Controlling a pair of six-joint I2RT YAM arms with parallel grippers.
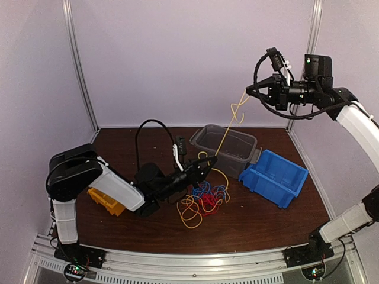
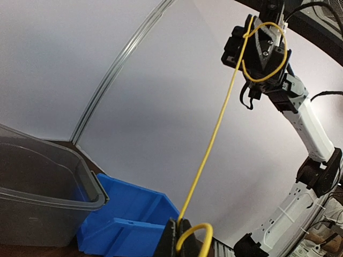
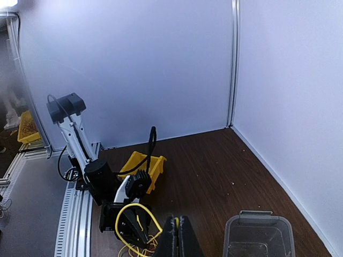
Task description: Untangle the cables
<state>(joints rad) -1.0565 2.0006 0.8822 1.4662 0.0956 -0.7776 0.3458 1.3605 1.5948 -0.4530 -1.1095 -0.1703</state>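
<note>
Top external view says early days: one yellow cable [image 1: 227,133] is stretched between the raised right tool [image 1: 250,90] and the low left tool [image 1: 204,168], both pinched shut on it, rest of the cables [image 1: 204,198] sit knotted on the surface [image 1: 260,219]

1. The cables [image 1: 204,198] lie mid-front on the worktop [image 1: 254,219].
2. The tub [image 1: 237,155] stands behind them, with the right bin [image 1: 266,183] just beside it.
3. The left bin [image 1: 106,200] sits far left.
4. One strand [image 1: 228,127] runs from the left pincer [image 1: 204,167] up to the right pincer [image 1: 251,89].

obstacle: yellow cable [image 1: 227,131] taut over clear bin [image 1: 237,160] | free: table [image 1: 260,222] before blue bin [image 1: 278,177]
</note>
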